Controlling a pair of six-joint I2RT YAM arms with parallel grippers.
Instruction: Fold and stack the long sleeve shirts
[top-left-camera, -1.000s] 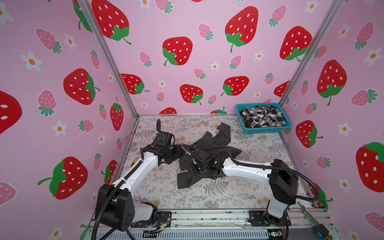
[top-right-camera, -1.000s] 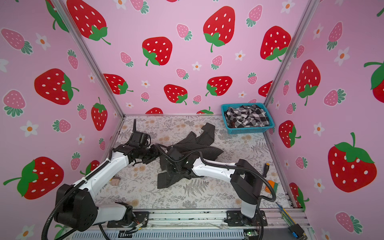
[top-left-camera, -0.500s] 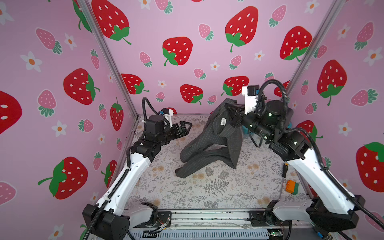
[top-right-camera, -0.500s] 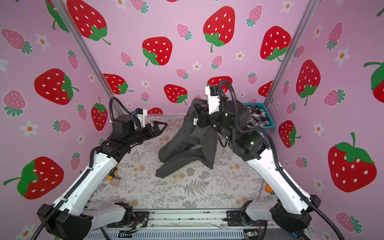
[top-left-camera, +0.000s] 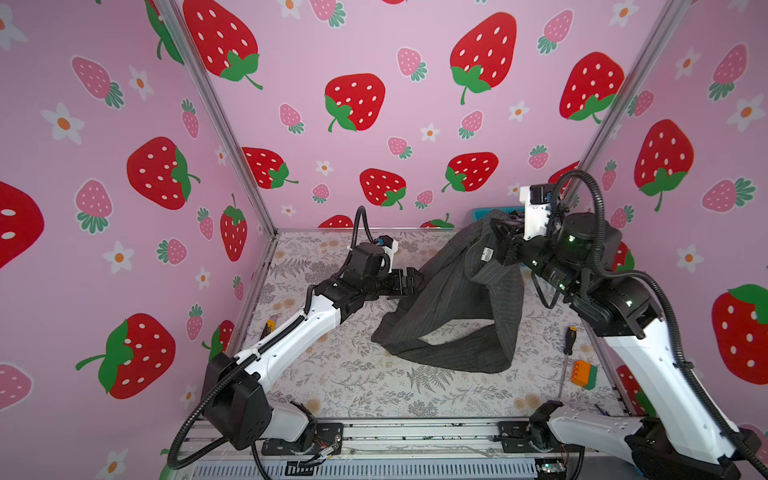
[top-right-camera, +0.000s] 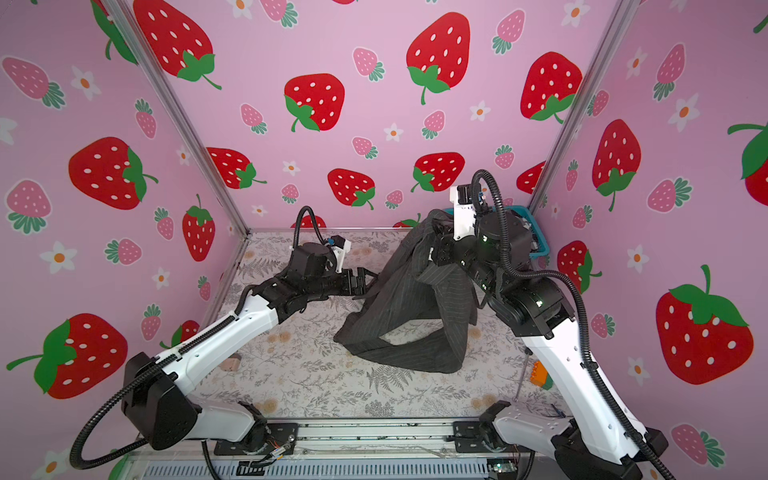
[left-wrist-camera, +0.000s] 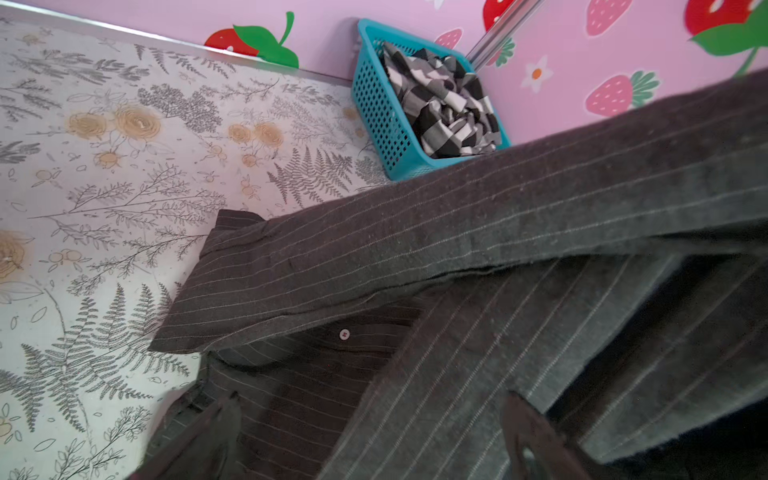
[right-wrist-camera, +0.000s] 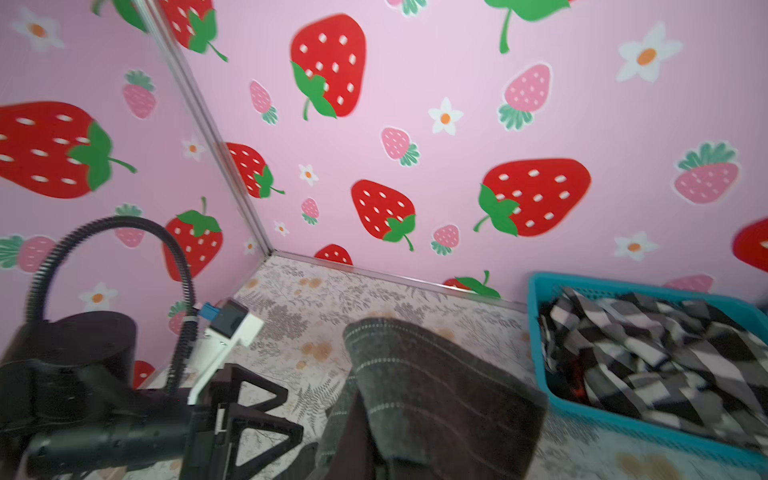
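Your right gripper (top-left-camera: 502, 239) is clamped on the dark charcoal-grey pinstriped button-up shirt (top-left-camera: 453, 307). It pinches the cloth beside the white collar label, right of centre in both top views, high above the floral-printed tabletop (top-left-camera: 357, 374). From that grip the shirt hangs down and to the left. Its lower part rests in a loose loop on the tabletop at the middle of the frame.

Your left gripper (top-left-camera: 409, 282) sits at the shirt's left edge, just left of centre. Its jaws are spread wide with nothing pinched between them. In the left wrist view its fingers (left-wrist-camera: 208, 434) stand far apart along the bottom edge, with pinstriped cloth and a small pale button (left-wrist-camera: 344, 333) beyond them. You cannot tell here whether a finger touches the cloth.

The black-and-white checked shirt (left-wrist-camera: 440, 104) lies crumpled in the turquoise perforated plastic basket (left-wrist-camera: 374, 112). That basket sits at the top centre of the left wrist view, against the pink strawberry wall (left-wrist-camera: 561, 50).
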